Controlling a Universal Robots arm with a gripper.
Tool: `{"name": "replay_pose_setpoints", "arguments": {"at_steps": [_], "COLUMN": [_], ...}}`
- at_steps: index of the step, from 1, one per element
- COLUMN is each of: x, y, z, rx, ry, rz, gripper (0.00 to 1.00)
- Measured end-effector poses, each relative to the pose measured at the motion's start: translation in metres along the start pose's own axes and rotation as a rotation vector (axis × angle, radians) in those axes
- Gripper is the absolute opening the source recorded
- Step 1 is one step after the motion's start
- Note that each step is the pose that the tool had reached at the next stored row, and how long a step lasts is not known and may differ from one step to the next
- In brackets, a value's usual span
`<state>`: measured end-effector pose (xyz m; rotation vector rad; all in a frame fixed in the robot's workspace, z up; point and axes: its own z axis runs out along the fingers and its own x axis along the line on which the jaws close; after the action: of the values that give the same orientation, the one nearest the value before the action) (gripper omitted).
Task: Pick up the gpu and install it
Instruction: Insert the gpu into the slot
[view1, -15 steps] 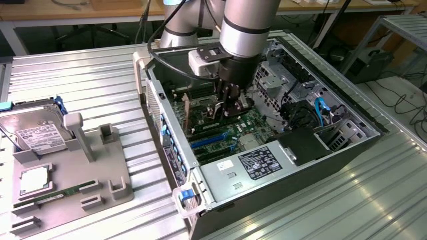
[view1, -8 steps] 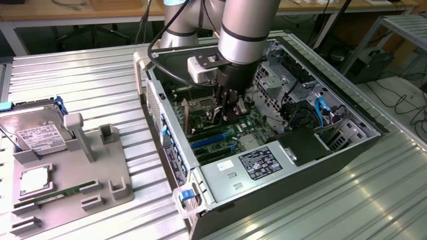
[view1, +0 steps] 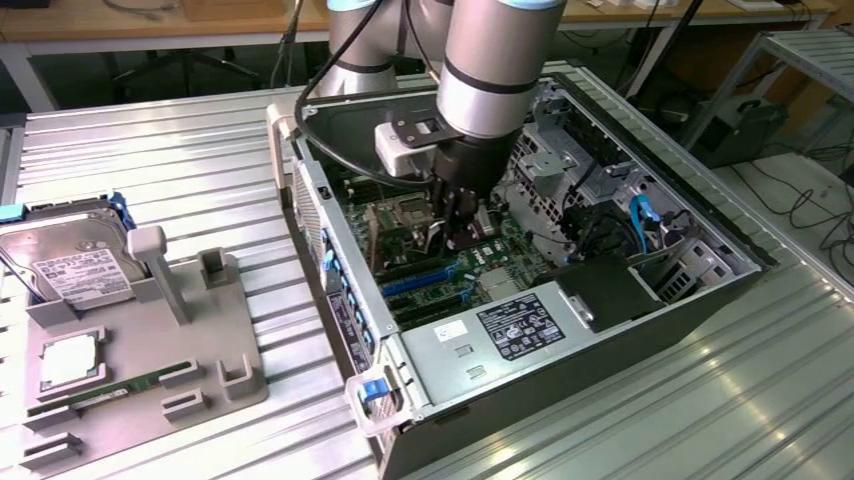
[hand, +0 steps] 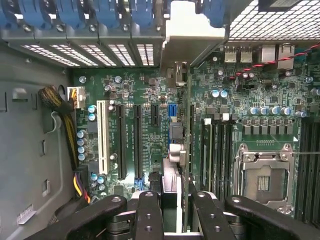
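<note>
In the exterior view we see the arm reaching down into the open computer case (view1: 400, 350), which lies on its side on the ribbed metal worktop (view1: 174, 150). The gripper (view1: 454, 225) hangs low over the motherboard (view1: 467, 265), its dark fingers pointing at the board near the middle of the case, beside the CPU socket (view1: 400, 215). Between those fingers we make out a thin upright card — the gpu (view1: 447, 235) — though most of it is hidden by the fingers. Toward the worktop's edge at the exterior view's left, a grey parts holder (view1: 200, 350) carries a silver hard drive (view1: 80, 270) with a white label and a narrow green memory stick (view1: 114, 392).

In the wrist view we look straight down the gripper (hand: 175, 205). Its black fingers (hand: 147, 215) are clamped on the gpu (hand: 186, 145), seen edge-on as a thin green line running away from the fingers, with its silver end bracket (hand: 192, 37) at the case's rear wall, among the blue slot clips (hand: 100, 12). The card stands upright over the motherboard (hand: 250, 90), between the long black expansion slots (hand: 136, 140) on one side and the memory slots (hand: 217, 150) on the other. Whether its lower edge is fully seated we cannot tell.
</note>
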<state>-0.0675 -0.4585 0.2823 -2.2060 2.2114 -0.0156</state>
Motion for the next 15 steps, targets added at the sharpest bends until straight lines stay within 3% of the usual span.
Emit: {"name": "replay_pose_setpoints", "arguments": {"at_steps": [15], "x": [0.0], "y": [0.009], "z": [0.0139], "rx": [-0.0001], "ry": [0.0001], "rz": [0.0], "gripper": [0.28]}}
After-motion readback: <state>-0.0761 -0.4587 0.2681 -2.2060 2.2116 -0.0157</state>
